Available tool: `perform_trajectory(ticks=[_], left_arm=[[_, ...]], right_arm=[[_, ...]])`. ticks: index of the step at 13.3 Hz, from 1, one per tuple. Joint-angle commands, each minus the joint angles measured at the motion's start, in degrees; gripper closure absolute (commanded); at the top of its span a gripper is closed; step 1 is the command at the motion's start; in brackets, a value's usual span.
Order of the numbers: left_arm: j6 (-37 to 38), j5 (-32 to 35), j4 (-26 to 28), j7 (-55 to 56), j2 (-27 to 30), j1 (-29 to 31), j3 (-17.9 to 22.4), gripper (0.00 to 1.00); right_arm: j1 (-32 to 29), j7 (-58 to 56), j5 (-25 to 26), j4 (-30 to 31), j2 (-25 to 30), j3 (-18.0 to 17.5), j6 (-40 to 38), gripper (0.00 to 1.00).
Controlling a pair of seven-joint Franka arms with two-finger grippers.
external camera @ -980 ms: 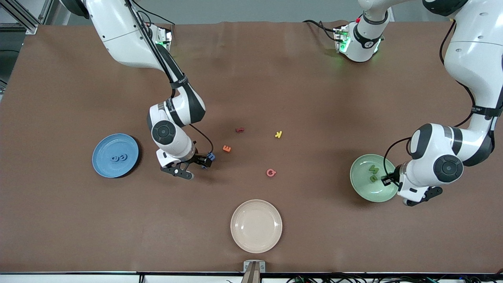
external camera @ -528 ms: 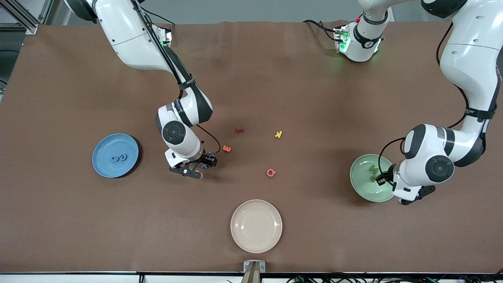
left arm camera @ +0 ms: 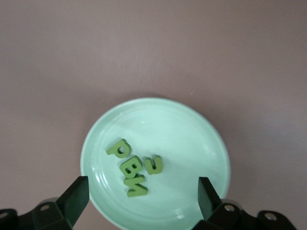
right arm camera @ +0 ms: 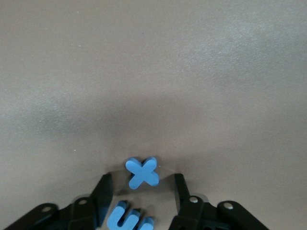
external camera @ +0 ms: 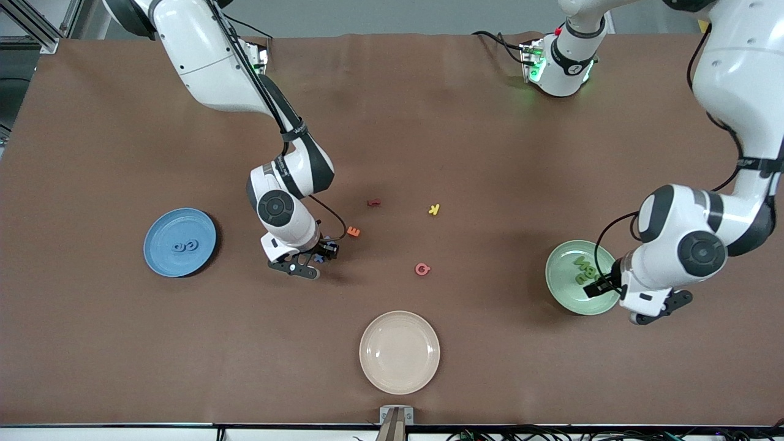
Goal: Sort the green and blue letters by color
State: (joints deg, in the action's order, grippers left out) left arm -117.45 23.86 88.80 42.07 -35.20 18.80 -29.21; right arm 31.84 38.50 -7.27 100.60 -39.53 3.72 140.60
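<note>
Green letters (left arm camera: 133,167) number four, and you can see all of them lying close together in the green plate (left arm camera: 201,134) directly under your left claw (left arm camera: 141,196). That claw hangs over the plate with its fingers spread wide and nothing between them, so the green half of the sort looks finished, as far as I can judge.

Blue letters are only half done. Two of them (external camera: 185,246) rest on the blue plate (external camera: 159,229), which sits well apart from your right claw (right arm camera: 139,196), toward the right arm's end of the bench. The other two lie on the bench right at that claw: the blue X (right arm camera: 142,172) lies flat just past the fingertips, in line with the gap, and a second blue letter (right arm camera: 127,218) lies between the fingers, closer to the palm. The fingers are partly drawn in on either side of that second letter; whether they have actually gripped it you cannot tell from these views.

What remains, by my reading, is to carry these two blue letters to the blue plate. The orange letter (external camera: 353,231) lies just beside the right claw, so watch you do not nudge it. The dark red letter (external camera: 373,202), the yellow K (external camera: 433,209), the pink letter (external camera: 422,269) and the cream plate (external camera: 399,351) play no part.
</note>
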Motion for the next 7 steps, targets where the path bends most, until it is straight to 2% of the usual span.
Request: perform_trajectory(ticks=[1,3,7], left_arm=[[3.97,-1.10,1.20,-1.12,8.71,1.06,-0.93,0.00],[7.49,-1.10,0.15,-1.20,12.51,0.97,-1.02,0.00],[17.32,-3.38,-4.85,-1.29,17.52,0.88,-4.44,0.00]], right_arm=[[0.50,-0.27,0.06,-1.72,-1.25,0.24,-0.16,0.48],[0.50,-0.27,0.15,-1.98,-1.25,0.33,-0.07,0.52],[0.50,-0.09,0.41,-1.99,-1.34,0.41,0.98,0.67]])
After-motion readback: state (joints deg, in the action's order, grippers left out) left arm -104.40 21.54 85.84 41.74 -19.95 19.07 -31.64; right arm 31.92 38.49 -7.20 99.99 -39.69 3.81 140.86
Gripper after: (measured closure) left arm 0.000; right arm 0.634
